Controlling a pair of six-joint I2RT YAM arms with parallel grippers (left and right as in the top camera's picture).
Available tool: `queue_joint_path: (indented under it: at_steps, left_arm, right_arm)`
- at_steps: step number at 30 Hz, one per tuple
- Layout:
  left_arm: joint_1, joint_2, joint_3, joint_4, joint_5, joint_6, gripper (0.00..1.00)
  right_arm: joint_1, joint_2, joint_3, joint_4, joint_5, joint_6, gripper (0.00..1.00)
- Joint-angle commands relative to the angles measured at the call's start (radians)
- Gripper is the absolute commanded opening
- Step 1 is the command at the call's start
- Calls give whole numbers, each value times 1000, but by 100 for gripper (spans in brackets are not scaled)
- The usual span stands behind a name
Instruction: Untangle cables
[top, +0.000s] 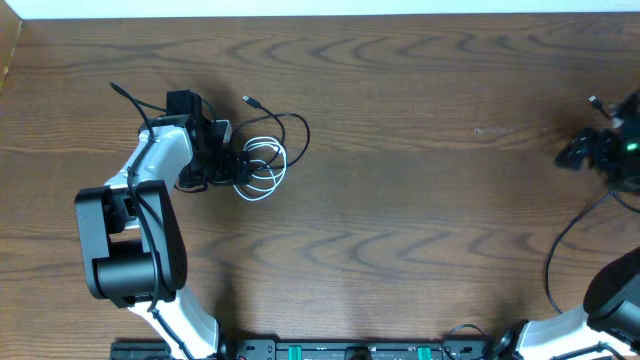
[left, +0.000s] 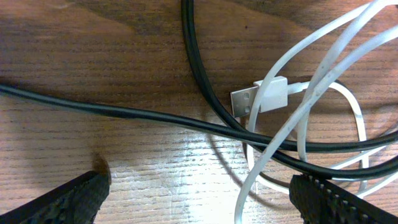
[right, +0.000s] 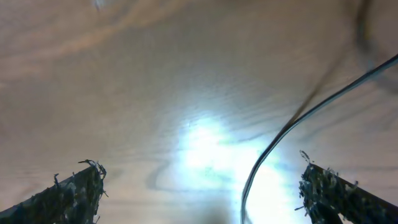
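- Left gripper (left: 199, 186) is down low over the tangle, jaws spread wide and gripping nothing. Its two dark fingers (left: 68, 202) sit far apart at the near corners of the wrist view.
- One strand of the white cable (left: 298, 87) trails down between those fingers, and neither one touches it.
- Just beyond the fingers the white cable loops back over itself. Its flat USB plug (left: 256, 99) lies on the wood with the metal end pointing left in that view.
- Two black cables (left: 124, 112) meet here. One runs across from the left, the other comes down from the far side and sweeps off to the right. They cross just below the plug, with white strands crossing them too.
- From overhead, the whole bundle lies on the far left part of the table (top: 420, 220), with the white coil right at the gripper's tip.
- A black loop (top: 296, 130) swings out to the right of the coil and ends in a small plug on the far side. Another black end pokes out to the far left, past the arm.
- Right gripper (right: 202, 186) is over at the right edge, well apart from the pile, its jaws just as wide and just as empty.
- A thin dark cord (right: 280, 134) curves over the wood under that gripper, rising from near to right between the fingers. It is too blurred to tell which cord it is.
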Motion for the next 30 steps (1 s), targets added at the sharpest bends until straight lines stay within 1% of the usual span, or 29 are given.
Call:
queue_joint_path:
  at_steps: [1, 6, 8, 10, 13, 17, 19, 21, 26, 28, 30]
  left_arm:
    - [1, 13, -5, -3, 5, -13, 98]
    - [1, 12, -5, -3, 5, -13, 98]
    - [1, 13, -5, -3, 5, -13, 98]
    - [1, 13, -5, -3, 5, -13, 98]
    - [1, 12, -5, -3, 5, -13, 98]
    - [1, 12, -5, -3, 5, -13, 98]
    - [1, 12, -5, -3, 5, -13, 98]
    - [1, 13, -5, -3, 5, -13, 98]
    - [1, 13, -5, -3, 5, -13, 98]
    - [1, 13, -5, -3, 5, -13, 98]
    - [1, 12, -5, -3, 5, -13, 98]
  right_arm:
    - [70, 0, -113, 25, 84, 80, 99]
    - [156, -1, -260, 114, 209, 216, 97]
    - [186, -8, -309, 146, 219, 238, 92]
    - [214, -37, -359, 188, 219, 253, 91]
    - [248, -130, -435, 246, 220, 264, 92]
    - [280, -324, -556, 318, 287, 350, 94]
    - [285, -420, -623, 359, 301, 359, 97]
    - [285, -484, -682, 398, 301, 367, 97]
    - [285, -509, -800, 479, 301, 383, 97]
    - [285, -509, -847, 508, 306, 415, 97]
    - [285, -509, -893, 520, 352, 469, 96]
